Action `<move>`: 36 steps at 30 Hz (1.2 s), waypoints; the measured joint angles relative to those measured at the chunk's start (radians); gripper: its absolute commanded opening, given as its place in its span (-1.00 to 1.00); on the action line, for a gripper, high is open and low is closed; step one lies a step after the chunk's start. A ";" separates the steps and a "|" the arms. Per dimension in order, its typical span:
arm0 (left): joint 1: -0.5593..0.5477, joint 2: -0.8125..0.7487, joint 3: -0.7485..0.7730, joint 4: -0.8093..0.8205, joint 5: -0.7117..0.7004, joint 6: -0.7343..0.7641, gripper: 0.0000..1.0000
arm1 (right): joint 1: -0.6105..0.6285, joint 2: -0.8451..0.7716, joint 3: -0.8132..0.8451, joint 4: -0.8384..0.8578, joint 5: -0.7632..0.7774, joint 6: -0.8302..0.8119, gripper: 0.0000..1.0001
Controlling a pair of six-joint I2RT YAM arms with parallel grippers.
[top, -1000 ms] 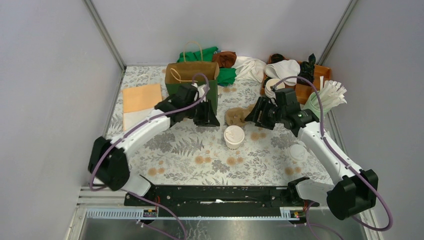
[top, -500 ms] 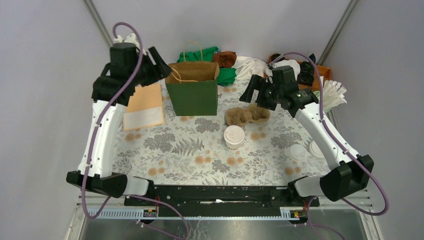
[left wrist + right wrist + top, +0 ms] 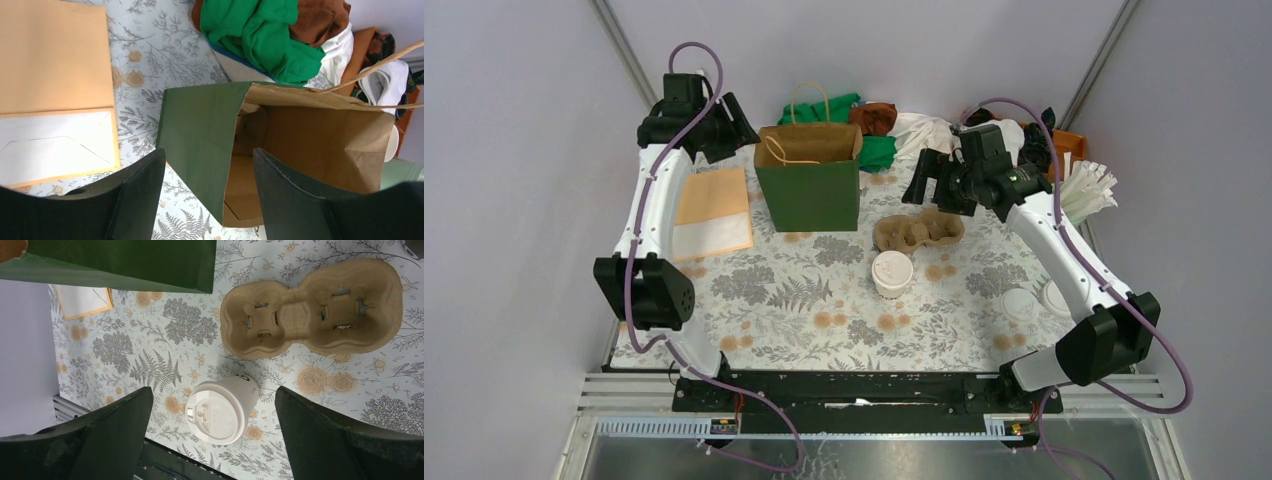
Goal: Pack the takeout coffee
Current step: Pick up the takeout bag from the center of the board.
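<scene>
In the last second I lift both arms off the counter (image 3: 804, 300): my left tool (image 3: 206, 162) swings up from the bag's (image 3: 809, 185) front to above its far left corner, and my right tool (image 3: 213, 395) rises to the bag's right, uncovering the whole carrier (image 3: 917, 231). Both tools spread as they rise and now grip nothing. The coffee (image 3: 892, 272) has not moved; it stands lidded and upright in front of the bag, off its near right corner, so I judge the packing has not begun. From my left wrist I see into the bag's mouth, but my own fingers cut off its lower part. The clutter behind the bag is partly hidden by it.
</scene>
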 measured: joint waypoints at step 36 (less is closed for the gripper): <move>-0.386 -0.756 -0.826 0.352 -0.343 0.135 -1.00 | 0.166 -0.002 0.042 -0.016 0.038 -0.084 0.98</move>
